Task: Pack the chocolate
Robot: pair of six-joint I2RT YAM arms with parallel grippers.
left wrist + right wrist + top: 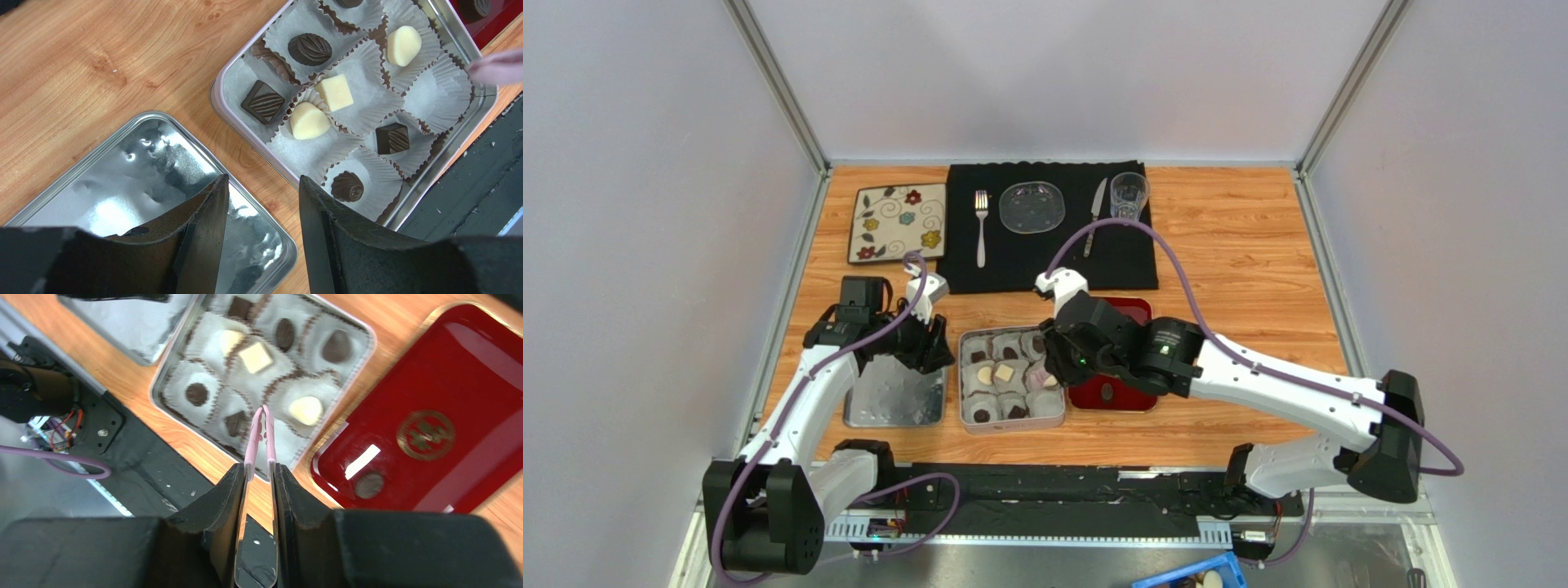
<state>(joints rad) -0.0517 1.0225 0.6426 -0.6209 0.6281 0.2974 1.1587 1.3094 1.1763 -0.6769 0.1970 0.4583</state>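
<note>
At the near side of the table, the left gripper (264, 187) hangs over the silver lid (141, 177), its fingers apart and holding nothing. Just beyond, the right gripper (261, 471) is clamped on pink tweezers (253, 441), whose tips are together, empty, and poised over the tin (455, 38). Eight pieces of the chocolate (334, 92) sit in paper cups inside it, and one cup (439, 92) is bare. Beside the tin lies the red tray (466, 373), with a single dark piece (369, 486) on it. Packing looks nearly done. The next move calls for swinging the tweezers over to that piece, spreading the tips, nipping it gently and carrying it to the bare cup. Farther off, a black mat (1051, 263) bears cutlery and a glass.
</note>
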